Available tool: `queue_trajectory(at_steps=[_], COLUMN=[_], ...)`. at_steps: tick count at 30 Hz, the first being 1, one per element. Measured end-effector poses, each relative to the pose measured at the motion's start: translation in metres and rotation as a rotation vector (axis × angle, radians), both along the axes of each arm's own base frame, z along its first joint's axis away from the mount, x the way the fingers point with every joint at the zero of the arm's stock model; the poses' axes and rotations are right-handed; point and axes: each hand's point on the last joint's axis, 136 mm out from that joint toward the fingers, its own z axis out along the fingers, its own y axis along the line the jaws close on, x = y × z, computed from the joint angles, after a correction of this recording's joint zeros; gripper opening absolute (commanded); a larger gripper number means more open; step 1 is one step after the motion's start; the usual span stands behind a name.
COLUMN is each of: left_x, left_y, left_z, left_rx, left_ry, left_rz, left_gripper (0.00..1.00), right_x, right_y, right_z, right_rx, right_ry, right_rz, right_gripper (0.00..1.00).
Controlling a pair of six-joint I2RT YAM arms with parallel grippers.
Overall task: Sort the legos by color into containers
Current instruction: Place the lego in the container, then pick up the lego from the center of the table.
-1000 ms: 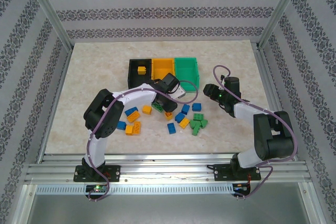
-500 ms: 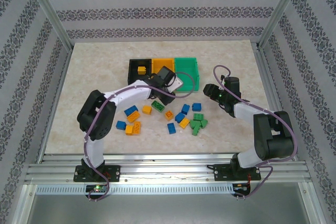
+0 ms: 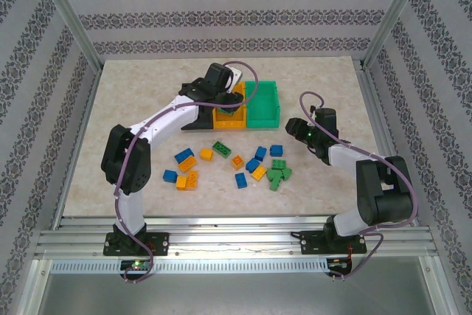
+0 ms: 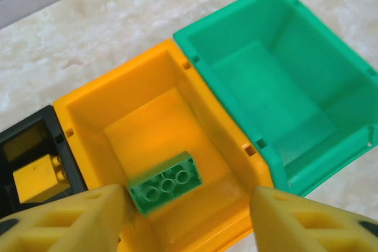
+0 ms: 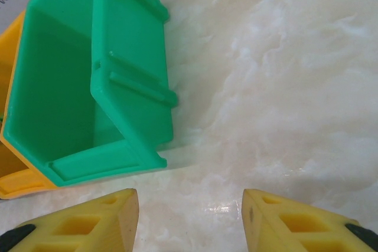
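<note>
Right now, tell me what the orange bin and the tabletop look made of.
Orange bin: probably moulded plastic; smooth, slightly glossy walls, crisp notched rim.
Tabletop: pale veined marble look with a sheen; real stone or printed laminate, cannot tell.

Open tabletop (image 5: 283,75) before the right fingers (image 5: 289,222), green bin (image 5: 59,87) to their left; left arm (image 3: 166,117) over the orange bin (image 3: 228,121).
</note>
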Motion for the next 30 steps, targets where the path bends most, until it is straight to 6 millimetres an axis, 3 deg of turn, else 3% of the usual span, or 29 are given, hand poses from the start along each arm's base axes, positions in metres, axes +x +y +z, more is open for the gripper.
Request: queue_trajectory(at_steps=[4, 9, 14, 20, 30], left_x=[-0.010, -0.047, -0.091, -0.132, -0.148], left_y=[-0.017, -0.059, -0.093, -0.102, -0.108], left_z=[-0.001, -0.011, -0.049, -0.106, -0.139], left_rx=[-0.038, -0.047, -0.052, 0.002, 0.027], left_ry=[0.024, 0.084, 0.214, 0.368, 0.463], left_rz=[-0.061, -0.234, -0.377, -0.425, -0.415], left_gripper=[0.61, 0.62, 0.62, 0.62, 0.61], right_x=[0.000, 0.000, 0.001, 0.001, 0.002], right_y=[0.000, 0.000, 0.000, 0.000, 0.000], right_z=[0.000, 0.000, 0.001, 0.002, 0.000], right_rx=[0.000, 0.003, 0.008, 0.008, 0.012], right_ry=[0.000, 0.000, -0.003, -0.004, -0.003], right_rz=[0.000, -0.002, -0.005, -0.006, -0.008], right_gripper=[0.50, 0.50, 0.50, 0.50, 0.50])
